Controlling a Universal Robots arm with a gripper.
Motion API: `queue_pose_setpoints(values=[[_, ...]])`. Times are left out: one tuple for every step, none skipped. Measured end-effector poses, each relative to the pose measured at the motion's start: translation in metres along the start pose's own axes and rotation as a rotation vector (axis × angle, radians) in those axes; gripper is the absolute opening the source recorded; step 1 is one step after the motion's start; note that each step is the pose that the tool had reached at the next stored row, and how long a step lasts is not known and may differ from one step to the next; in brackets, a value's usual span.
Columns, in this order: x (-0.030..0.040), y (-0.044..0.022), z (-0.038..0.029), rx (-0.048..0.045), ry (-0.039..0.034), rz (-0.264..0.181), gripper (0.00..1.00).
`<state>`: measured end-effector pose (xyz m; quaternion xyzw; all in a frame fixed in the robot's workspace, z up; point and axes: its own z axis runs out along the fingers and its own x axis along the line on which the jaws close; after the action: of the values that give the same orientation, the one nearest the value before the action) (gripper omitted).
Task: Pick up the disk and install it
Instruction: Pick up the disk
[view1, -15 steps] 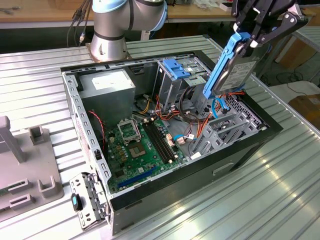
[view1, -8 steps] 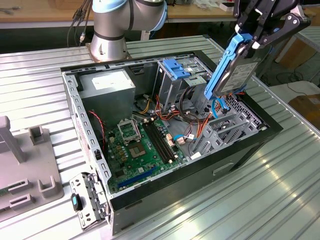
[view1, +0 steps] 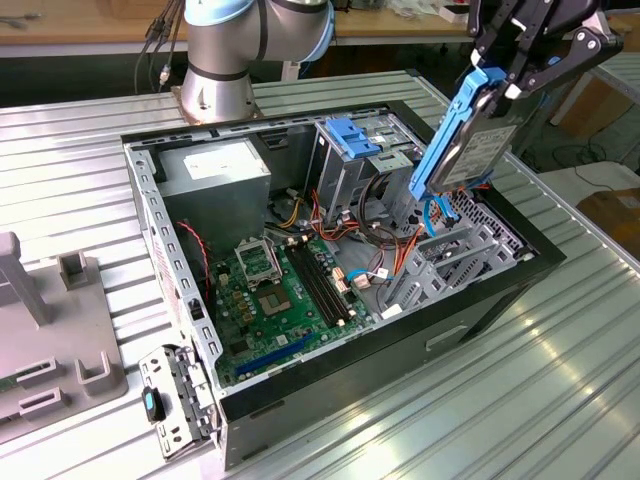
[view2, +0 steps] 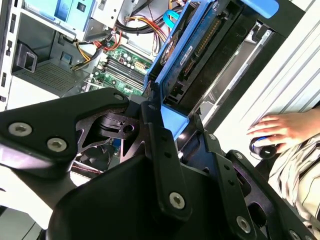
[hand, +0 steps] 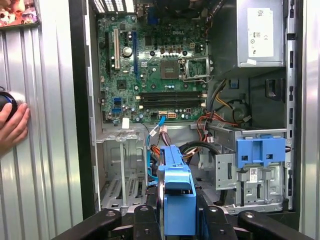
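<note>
Nearly upright disk (view1: 468, 135), long axis steep.

You've got disk (view1: 468, 150): dull grey metal, glossy blue plastic rails. Gripper (view1: 505, 82) matt black. Table (view1: 560, 380) ribbed shiny metal. Case chassis (view1: 162, 230) bare sheet metal.

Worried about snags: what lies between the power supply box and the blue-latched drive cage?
Loose yellow, orange and black cables run between the power supply box and the drive cage, in the first wrist view.
</note>
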<state>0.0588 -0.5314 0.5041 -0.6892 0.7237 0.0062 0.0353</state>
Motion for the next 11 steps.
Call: queue_pose_setpoints(values=[[0.0003,0.0000,0.0000,0.0000,0.0001,0.000,0.37],[0.0020,-0.0006,-0.0001,0.0000,0.0000,0.000,0.37],[0.0048,-0.0009,-0.0002,0.0000,0.0000,0.000,0.37],[0.0068,-0.0010,-0.0003,0.0000,-0.0001,0.000,0.37],[0.0086,-0.0010,-0.0004,0.0000,-0.0001,0.000,0.37],[0.0126,-0.0013,-0.0006,0.0001,0.0001,0.001,0.37],[0.0190,-0.0016,-0.0007,0.0002,0.0000,0.003,0.37],[0.0246,-0.0019,-0.0008,0.0002,0.0002,0.004,0.37],[0.0301,-0.0021,-0.0008,0.0003,0.0002,0.006,0.37],[0.0360,-0.0024,-0.0007,0.0004,0.0003,0.007,0.37],[0.0442,-0.0027,-0.0001,0.0005,0.0003,0.009,0.37]])
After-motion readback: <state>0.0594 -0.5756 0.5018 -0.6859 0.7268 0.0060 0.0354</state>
